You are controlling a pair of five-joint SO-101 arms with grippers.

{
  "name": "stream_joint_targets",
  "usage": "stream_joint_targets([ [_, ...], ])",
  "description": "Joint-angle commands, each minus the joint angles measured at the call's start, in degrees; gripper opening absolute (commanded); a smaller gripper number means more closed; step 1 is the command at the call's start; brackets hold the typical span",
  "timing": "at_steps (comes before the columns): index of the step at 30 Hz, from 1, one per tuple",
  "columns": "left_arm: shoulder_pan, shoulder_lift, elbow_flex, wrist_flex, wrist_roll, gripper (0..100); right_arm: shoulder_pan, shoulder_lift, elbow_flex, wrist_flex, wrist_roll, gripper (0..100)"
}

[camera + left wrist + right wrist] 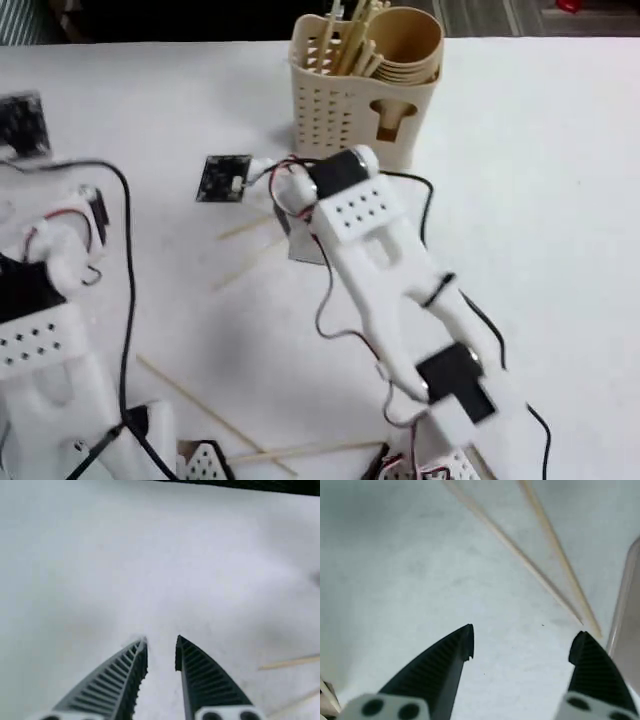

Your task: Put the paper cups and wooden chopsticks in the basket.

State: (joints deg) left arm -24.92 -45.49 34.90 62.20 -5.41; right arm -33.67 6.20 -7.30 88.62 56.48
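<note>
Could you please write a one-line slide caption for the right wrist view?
Right tool open over the table, two wooden chopsticks lying just ahead of its tips.

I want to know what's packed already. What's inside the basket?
The basket holds stacked paper cups and several wooden chopsticks standing up. Its walls hide their lower parts and the bottom.

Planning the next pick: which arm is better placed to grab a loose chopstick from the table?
Right. The right gripper, open, has two chopsticks just ahead, near the basket; the left gripper faces mostly table.
</note>
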Motion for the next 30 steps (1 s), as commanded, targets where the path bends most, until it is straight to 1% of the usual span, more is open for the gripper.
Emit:
stream_joint_targets([
  [1, -0.2, -5.6, 11.7, -8.5, 0.4, 11, -1.2, 5.7, -6.6, 1.9, 3.2, 31.3],
  [4, 0.0, -7.1, 17.4, -12.3, 0.5, 11, -1.3, 12.4, -11.4, 2.3, 3.8, 31.4],
  [8, 0.0, -7.3, 21.3, -15.3, 0.5, 11, -1.4, 20.2, -17.8, 3.4, 3.9, 31.5],
  [13, 0.0, -7.2, 23.6, -15.6, 0.5, 11, -2.2, 28.8, -26.2, 6.2, 3.9, 31.6],
  [21, 0.0, -7.1, 24.6, -15.4, 0.4, 11, -2.2, 42.1, -40.0, 6.6, 3.9, 31.6],
  [30, 0.0, -7.1, 24.7, -15.3, 0.4, 11, -1.4, 52.0, -51.2, 6.6, 3.9, 31.5],
])
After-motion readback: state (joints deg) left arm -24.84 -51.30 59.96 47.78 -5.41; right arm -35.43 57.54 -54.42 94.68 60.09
